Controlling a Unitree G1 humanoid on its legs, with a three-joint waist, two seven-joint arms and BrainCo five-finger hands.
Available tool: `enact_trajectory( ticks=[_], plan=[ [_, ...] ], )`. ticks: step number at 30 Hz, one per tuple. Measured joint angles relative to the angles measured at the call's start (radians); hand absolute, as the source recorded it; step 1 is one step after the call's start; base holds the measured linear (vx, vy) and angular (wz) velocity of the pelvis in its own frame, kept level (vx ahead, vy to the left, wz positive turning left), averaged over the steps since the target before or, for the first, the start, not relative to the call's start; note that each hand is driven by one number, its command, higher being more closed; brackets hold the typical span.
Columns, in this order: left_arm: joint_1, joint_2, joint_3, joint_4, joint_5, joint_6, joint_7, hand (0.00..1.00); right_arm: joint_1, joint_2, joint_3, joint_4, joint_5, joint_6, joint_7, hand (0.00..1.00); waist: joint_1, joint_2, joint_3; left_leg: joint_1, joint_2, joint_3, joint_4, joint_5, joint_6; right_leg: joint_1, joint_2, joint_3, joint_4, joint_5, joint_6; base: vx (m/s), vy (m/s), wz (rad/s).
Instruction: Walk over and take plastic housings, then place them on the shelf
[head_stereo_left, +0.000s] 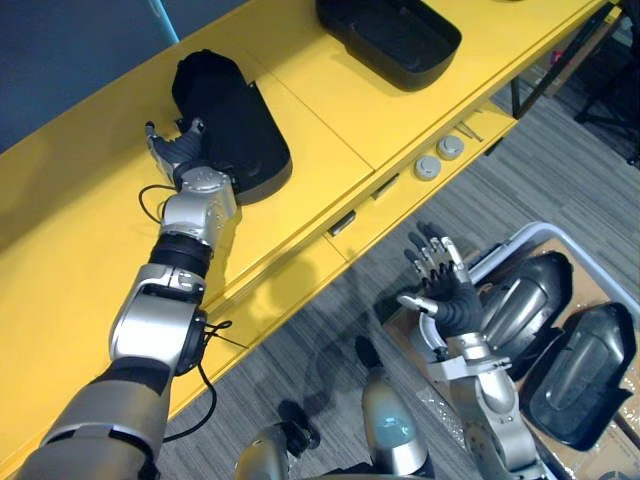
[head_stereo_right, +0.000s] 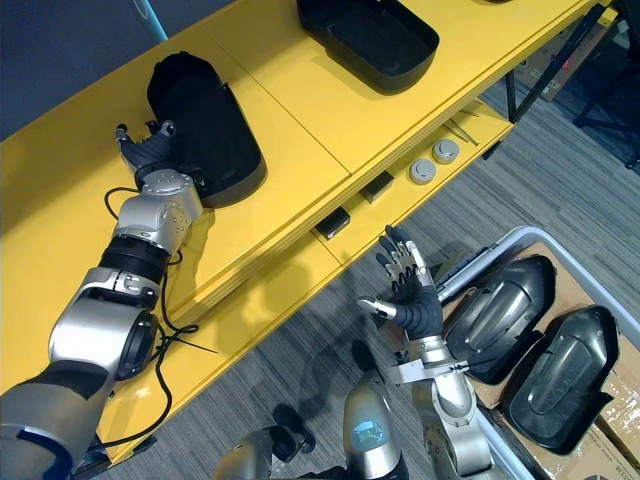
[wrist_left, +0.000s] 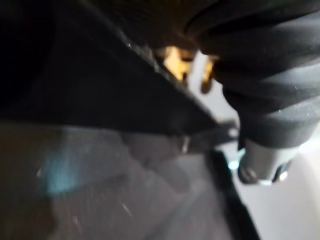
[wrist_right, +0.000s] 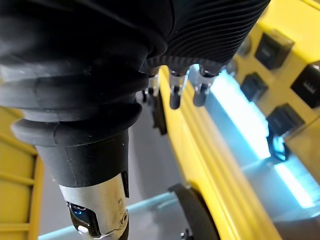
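Two plastic housings (head_stereo_left: 240, 125) lie on the yellow shelf (head_stereo_left: 330, 125); our left hand (head_stereo_left: 180, 152) touches the nearer one, though we cannot tell its hold; our right hand (head_stereo_left: 447, 288) has fingers (head_stereo_left: 432, 252) spread, empty.

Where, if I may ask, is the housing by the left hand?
The housing lies on the yellow shelf, upper left in the eye views, left hand at its edge.

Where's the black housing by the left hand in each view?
Left eye view: housing upper left of centre on the yellow shelf, left hand at its edge.
Right eye view: housing upper left, same shelf.
Left wrist view: likely the housing, the dark surface up close.
Right wrist view: cannot pick it out; right hand by the yellow shelf.
Shared landmark: the yellow shelf.
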Motion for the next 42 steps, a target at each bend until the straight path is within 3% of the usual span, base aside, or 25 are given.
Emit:
enact_trajectory(
  ticks=[9,17,22,26,30,32,35,37,39,41,42],
  plan=[
    [0.002,-0.002,0.033,0.022,-0.006,-0.005,0.093,0.00,0.025,0.002,0.023,0.002,0.000,-0.009,-0.001,0.00,0.000,0.000,0.000,0.024,0.000,0.000,-0.010,0.000,0.000,0.030,-0.001,-0.003,-0.019,0.002,0.002,0.00,0.000,0.00],
    [0.002,-0.008,0.058,-0.065,0.016,-0.149,0.148,0.00,0.048,0.021,0.056,0.002,-0.001,-0.031,0.003,0.00,0.000,-0.003,-0.002,0.047,-0.001,0.001,-0.027,0.000,0.000,0.055,0.000,-0.005,-0.038,0.007,0.003,0.00,0.000,0.00],
    [0.013,-0.008,0.058,-0.148,0.075,-0.176,0.137,0.00,0.059,0.027,0.060,0.001,-0.007,-0.074,0.028,0.00,0.003,-0.005,-0.019,0.070,-0.003,0.001,-0.044,0.001,-0.002,0.082,-0.001,-0.011,-0.057,0.007,0.003,0.00,0.000,0.00],
    [0.080,-0.007,0.060,-0.181,0.095,-0.203,0.067,0.00,0.039,0.026,0.059,0.000,-0.042,-0.095,0.043,0.00,0.015,-0.007,-0.097,0.094,0.002,-0.008,-0.063,0.004,-0.006,0.109,-0.001,-0.029,-0.071,0.007,0.003,0.04,-0.007,0.05],
    [0.143,-0.006,0.059,-0.251,0.096,-0.286,-0.036,0.00,-0.036,0.016,0.057,0.003,-0.041,-0.099,0.048,0.00,0.046,0.004,-0.150,0.118,-0.012,-0.042,-0.088,0.016,-0.007,0.152,-0.011,-0.078,-0.087,0.006,0.002,0.00,-0.011,0.25],
    [0.247,-0.002,0.056,-0.437,0.125,-0.335,-0.139,0.00,-0.112,-0.004,0.053,0.017,-0.052,-0.093,0.043,0.00,0.073,0.017,-0.169,0.124,-0.028,-0.082,-0.112,0.034,-0.003,0.172,-0.018,-0.125,-0.088,0.006,0.002,-0.03,-0.034,0.55],
    [0.553,-0.016,0.046,-0.803,0.119,-0.383,-0.294,0.00,-0.254,-0.022,0.054,0.156,-0.096,-0.048,-0.015,0.00,0.137,0.044,-0.200,0.141,-0.043,-0.149,-0.132,0.056,0.001,0.224,-0.031,-0.215,-0.085,-0.006,-0.004,-0.03,-0.031,0.58],
    [0.717,-0.058,0.046,-0.931,0.089,-0.391,-0.357,0.00,-0.280,-0.024,0.054,0.209,-0.106,-0.015,-0.060,0.00,0.176,0.054,-0.219,0.140,-0.052,-0.196,-0.135,0.066,0.002,0.248,-0.037,-0.261,-0.083,-0.017,-0.005,-0.03,-0.026,0.71],
    [0.951,-0.116,0.048,-1.032,0.039,-0.425,-0.456,0.00,-0.315,-0.019,0.062,0.274,-0.121,0.036,-0.108,0.00,0.237,0.058,-0.228,0.143,-0.059,-0.242,-0.135,0.077,-0.001,0.276,-0.041,-0.308,-0.077,-0.032,-0.008,-0.07,-0.043,0.73],
    [1.163,-0.172,0.045,-1.098,-0.009,-0.440,-0.565,0.00,-0.348,0.004,0.091,0.340,-0.140,0.082,-0.153,0.00,0.304,0.046,-0.235,0.140,-0.066,-0.287,-0.155,0.100,-0.007,0.295,-0.044,-0.365,-0.075,-0.045,-0.021,-0.09,-0.052,0.65],
    [1.202,-0.186,0.044,-1.112,-0.017,-0.442,-0.590,0.00,-0.355,0.015,0.098,0.354,-0.142,0.089,-0.160,0.00,0.316,0.042,-0.237,0.138,-0.068,-0.303,-0.162,0.107,-0.009,0.297,-0.045,-0.380,-0.074,-0.047,-0.024,-0.08,-0.055,0.54]
  ],
)
